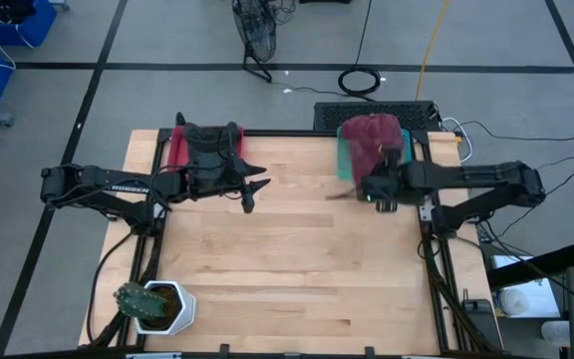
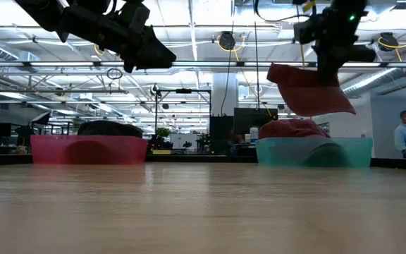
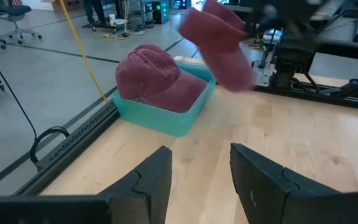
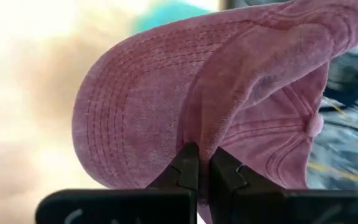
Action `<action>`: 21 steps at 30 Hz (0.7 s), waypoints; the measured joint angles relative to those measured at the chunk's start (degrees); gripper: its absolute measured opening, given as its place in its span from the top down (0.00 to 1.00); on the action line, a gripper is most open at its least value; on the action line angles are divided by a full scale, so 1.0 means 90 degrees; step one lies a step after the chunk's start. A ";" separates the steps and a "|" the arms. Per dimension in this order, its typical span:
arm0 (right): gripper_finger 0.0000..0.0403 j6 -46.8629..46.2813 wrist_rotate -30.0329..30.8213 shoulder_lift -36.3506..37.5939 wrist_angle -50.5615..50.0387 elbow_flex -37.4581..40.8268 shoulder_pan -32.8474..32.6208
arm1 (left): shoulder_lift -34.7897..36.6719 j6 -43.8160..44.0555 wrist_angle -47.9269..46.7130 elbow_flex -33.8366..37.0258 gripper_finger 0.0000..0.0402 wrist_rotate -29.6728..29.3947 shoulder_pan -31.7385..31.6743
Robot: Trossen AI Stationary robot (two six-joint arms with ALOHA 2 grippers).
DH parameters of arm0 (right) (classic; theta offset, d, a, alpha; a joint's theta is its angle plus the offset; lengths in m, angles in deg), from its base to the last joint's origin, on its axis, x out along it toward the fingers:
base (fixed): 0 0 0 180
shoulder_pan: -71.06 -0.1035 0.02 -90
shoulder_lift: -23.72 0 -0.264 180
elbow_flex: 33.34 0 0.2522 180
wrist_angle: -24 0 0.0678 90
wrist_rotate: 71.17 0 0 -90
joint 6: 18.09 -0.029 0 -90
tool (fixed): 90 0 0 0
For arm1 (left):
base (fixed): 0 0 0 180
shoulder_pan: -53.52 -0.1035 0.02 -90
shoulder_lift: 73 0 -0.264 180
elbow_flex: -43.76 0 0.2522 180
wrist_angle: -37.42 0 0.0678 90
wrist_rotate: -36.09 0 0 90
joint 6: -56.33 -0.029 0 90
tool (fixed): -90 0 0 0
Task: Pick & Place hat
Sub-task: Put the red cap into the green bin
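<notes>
Grey floor and trailing cables ring a pale wooden worktop (image 1: 297, 269), and up in the air over its far right part hangs a maroon cap (image 2: 307, 90), clear of the wood. Its fabric is pinched between the fingers of the right tool (image 4: 197, 171), which are pressed together on a fold next to the brim. Just under and behind the raised cap sits a teal bin (image 2: 314, 152) at the far right edge, with a second maroon cap (image 3: 149, 73) lying in it, crown up. Across the worktop, the left tool (image 3: 201, 177) hovers high with its fingers spread and nothing between them, near a pink bin (image 2: 89, 149) at the far left edge that carries a dark cap (image 2: 108, 128). At the near left corner stands a small potted cactus (image 1: 152, 304). Off to the right, beyond the worktop, a person (image 2: 405, 134) in a light shirt stands in the room.
</notes>
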 joint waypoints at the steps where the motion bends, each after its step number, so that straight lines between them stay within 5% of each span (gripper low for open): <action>1: 0.99 0.0222 0.0211 0.0000 0.0055 0.0000 0.0240 | 0.0000 0.0000 -0.0004 0.0000 0.59 0.0001 0.0000; 4: 0.99 0.1021 0.0646 0.0000 0.0503 0.0000 0.0923 | 0.0000 -0.0019 -0.0003 0.0000 0.59 0.0001 0.0002; 10: 0.99 0.2689 -0.0034 0.0000 0.1930 0.0144 0.2018 | 0.0000 -0.0035 -0.0004 0.0000 0.59 0.0000 0.0000; 21: 0.99 0.3163 -0.0306 0.0005 0.2898 0.1311 0.2952 | 0.0000 -0.0030 -0.0087 0.0000 0.59 0.0000 0.0000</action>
